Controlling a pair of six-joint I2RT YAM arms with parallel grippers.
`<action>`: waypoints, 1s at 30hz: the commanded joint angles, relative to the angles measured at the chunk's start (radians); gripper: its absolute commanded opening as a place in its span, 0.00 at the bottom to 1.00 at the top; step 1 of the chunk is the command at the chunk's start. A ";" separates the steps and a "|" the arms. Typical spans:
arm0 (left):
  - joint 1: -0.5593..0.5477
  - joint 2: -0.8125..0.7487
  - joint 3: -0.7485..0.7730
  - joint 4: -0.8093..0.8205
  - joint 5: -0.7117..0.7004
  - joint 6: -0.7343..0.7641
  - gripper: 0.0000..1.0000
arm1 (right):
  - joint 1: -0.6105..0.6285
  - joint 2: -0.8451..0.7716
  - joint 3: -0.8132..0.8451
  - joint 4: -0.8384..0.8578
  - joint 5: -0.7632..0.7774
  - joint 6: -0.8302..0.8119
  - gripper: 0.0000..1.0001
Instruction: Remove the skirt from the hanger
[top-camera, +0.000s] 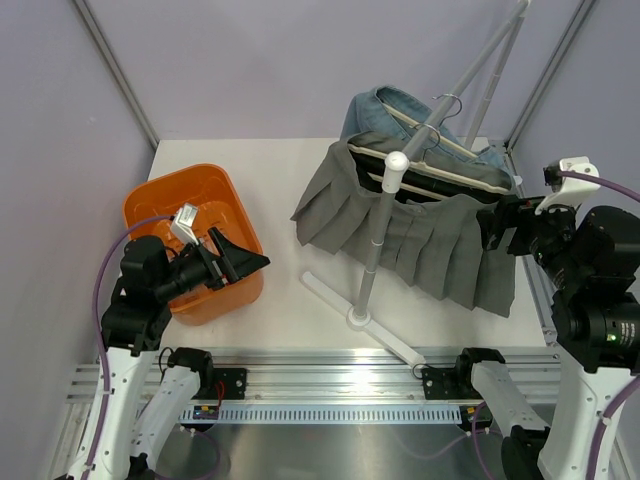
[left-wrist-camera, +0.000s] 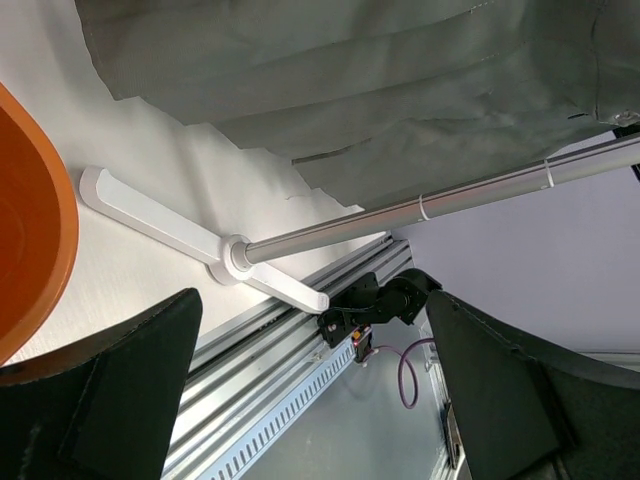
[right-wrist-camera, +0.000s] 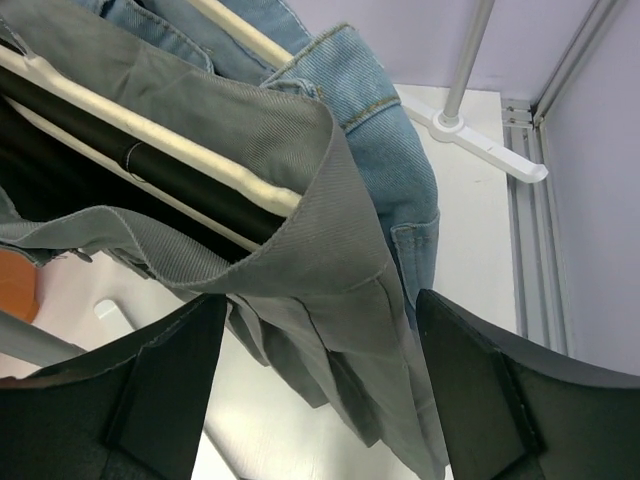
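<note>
Noted skirt (top-camera: 440, 245) on hanger (top-camera: 460, 178), centre right of frame. Found right fingers (right-wrist-camera: 150, 400) released, at skirt's edge; left fingers (left-wrist-camera: 110, 400) released, empty, by tub (top-camera: 160, 195).

1. R gripper (right-wrist-camera: 320, 300): jaws spread wide, dark fingers (right-wrist-camera: 160, 400) at the lower L and R corners.
2. Grey skirt (right-wrist-camera: 300, 210): waistband corner sits between the jaws; can't tell if it touches them.
3. Cream hanger (right-wrist-camera: 150, 135) bar runs inside the waistband, w/ a black bar beside it.
4. Denim garment (right-wrist-camera: 375, 130) just behind the skirt, touching it.
5. Bkgd: white rack foot (right-wrist-camera: 485, 145) w/ pole (right-wrist-camera: 468, 55) on white table (right-wrist-camera: 470, 260); alu rail (right-wrist-camera: 530, 230) along R edge.
6. Orange patch (right-wrist-camera: 15, 285) at L edge, mostly hidden.
</note>
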 joint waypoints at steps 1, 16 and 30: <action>-0.004 0.009 -0.003 0.047 0.032 0.018 0.99 | -0.001 0.018 -0.038 0.100 -0.048 -0.059 0.84; -0.004 0.003 -0.022 0.037 0.038 0.038 0.99 | -0.001 -0.017 -0.125 0.172 -0.369 -0.045 0.66; -0.004 0.001 -0.027 0.037 0.037 0.027 0.99 | -0.001 -0.005 -0.184 0.212 -0.507 -0.090 0.49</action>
